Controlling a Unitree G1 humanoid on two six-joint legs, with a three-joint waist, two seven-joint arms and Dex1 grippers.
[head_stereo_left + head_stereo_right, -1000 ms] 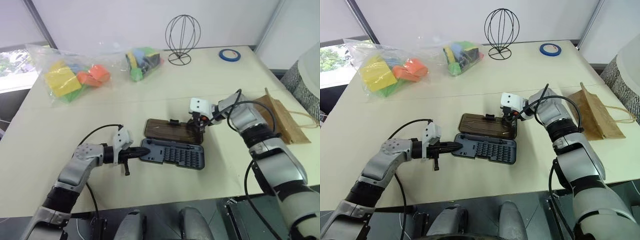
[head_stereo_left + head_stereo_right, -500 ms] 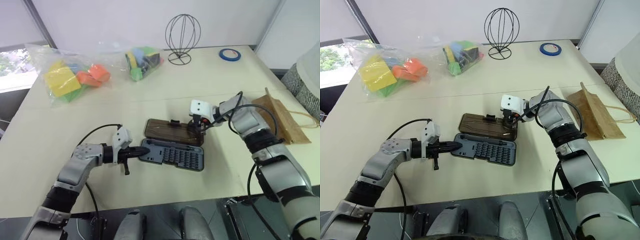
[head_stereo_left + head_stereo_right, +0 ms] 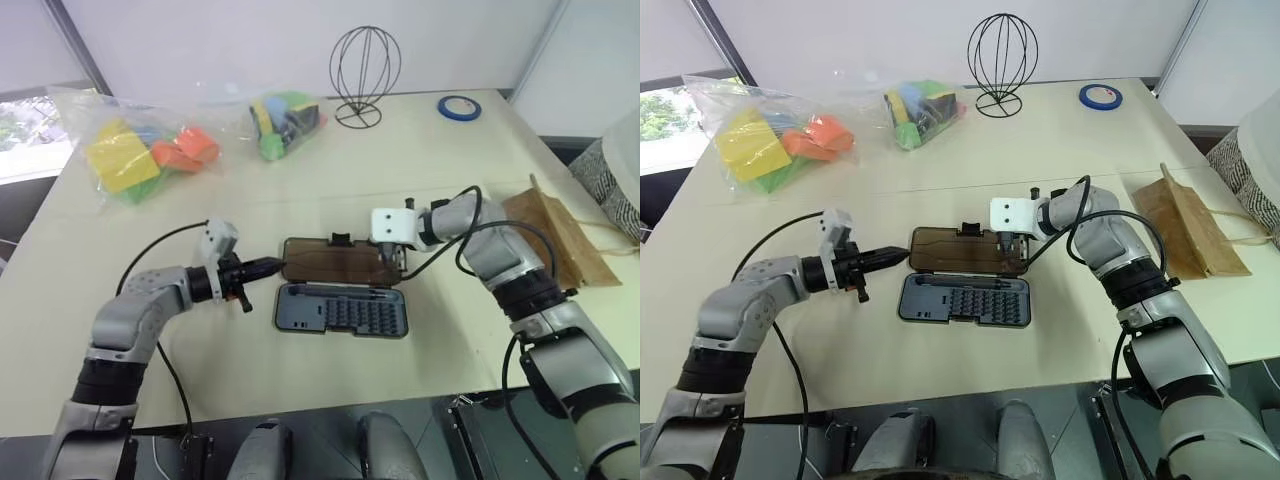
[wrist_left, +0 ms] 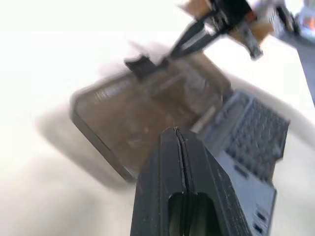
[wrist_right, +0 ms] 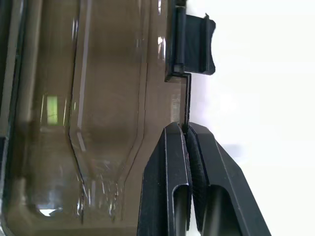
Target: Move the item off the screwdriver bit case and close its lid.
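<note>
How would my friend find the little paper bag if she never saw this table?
Start at the big cream table and go to its right edge, past the open dark grey-blue plastic bit case. There lies a flat brown kraft paper bag with twisted loop handles. Unlike the clear plastic bags of coloured blocks, it is plain brown.

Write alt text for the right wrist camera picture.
The right pincer, shut, meets the far edge of the smoky-brown lid, beside its black latch. The lid lies over a pale table.

I see a smoky-brown lid [image 3: 335, 258], grey-blue case [image 3: 342, 311], tan paper bag [image 3: 556, 237], and a cream bench [image 3: 420, 150].
</note>
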